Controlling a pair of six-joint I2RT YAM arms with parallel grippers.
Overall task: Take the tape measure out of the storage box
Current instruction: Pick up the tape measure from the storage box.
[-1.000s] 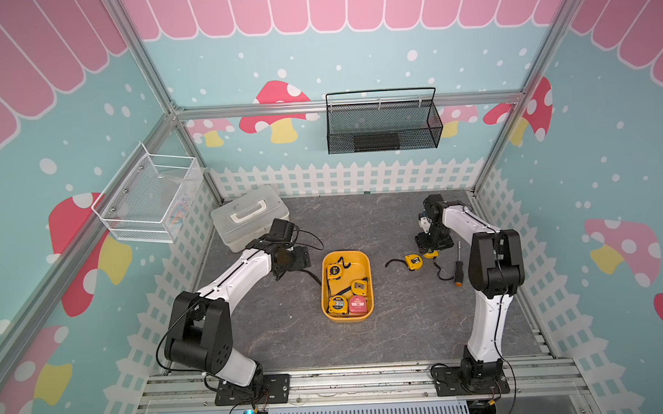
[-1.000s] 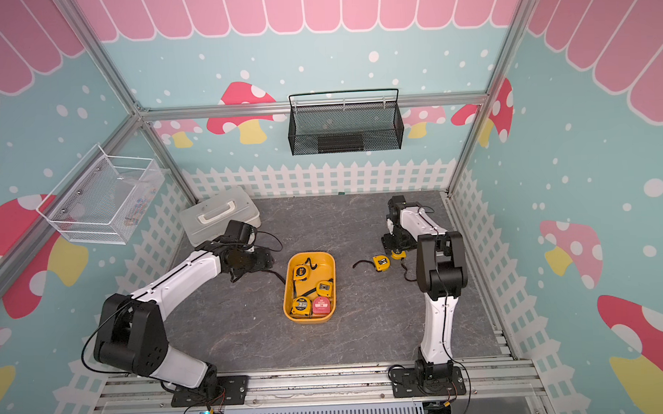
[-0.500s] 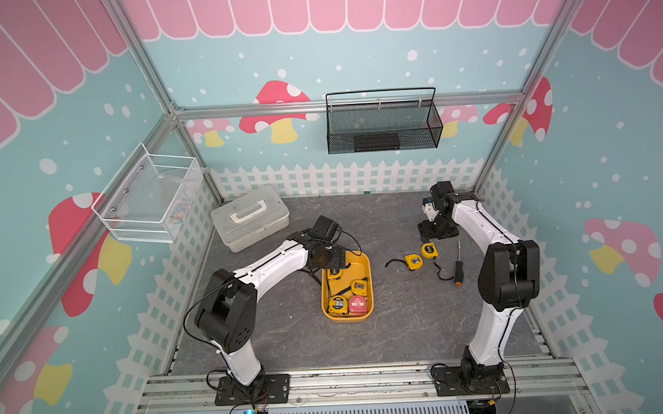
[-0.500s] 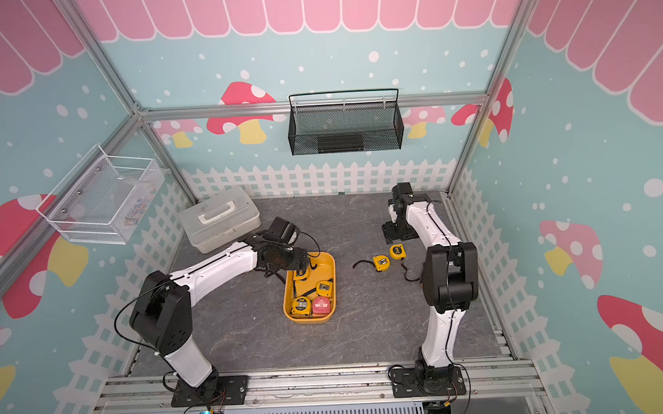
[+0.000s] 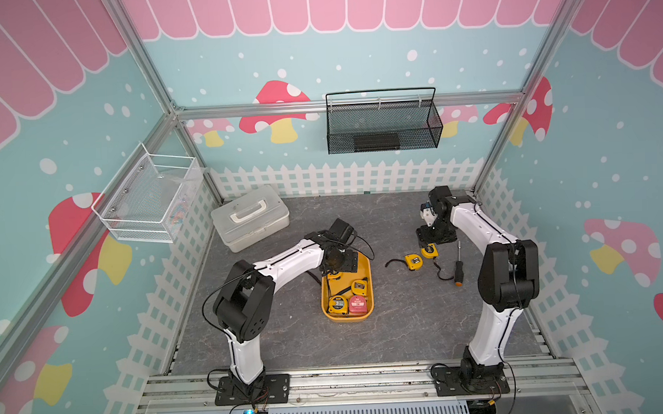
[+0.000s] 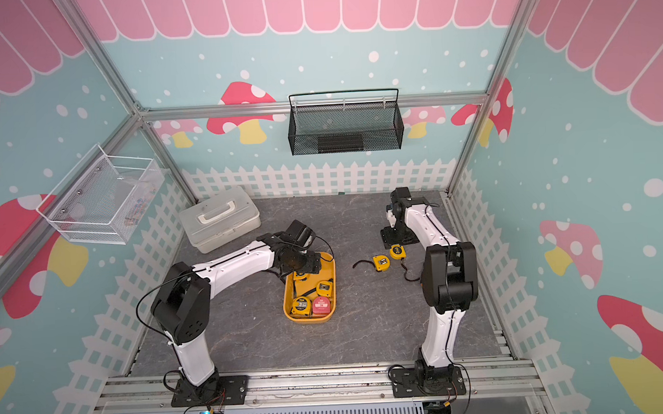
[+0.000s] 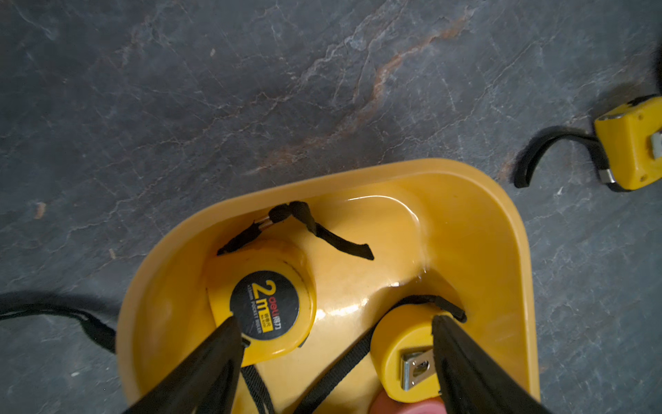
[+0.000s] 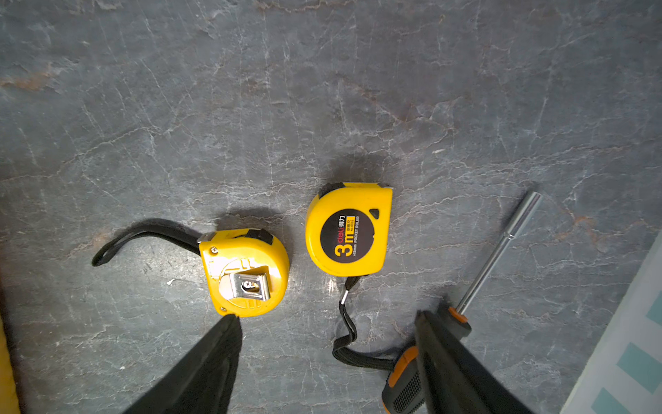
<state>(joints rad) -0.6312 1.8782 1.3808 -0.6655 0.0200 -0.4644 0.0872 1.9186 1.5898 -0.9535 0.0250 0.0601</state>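
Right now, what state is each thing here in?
Box, lidless, four tapes inside.
Case, lid shut.
Left end effector, open over the box.
Right end effector, open, empty.
Clip-up tape, on the table, retracted.
Screwdriver, lying flat on the table.

The storage box (image 7: 483,222) is glossy smooth plastic, the table (image 7: 250,89) matt, seemingly stone
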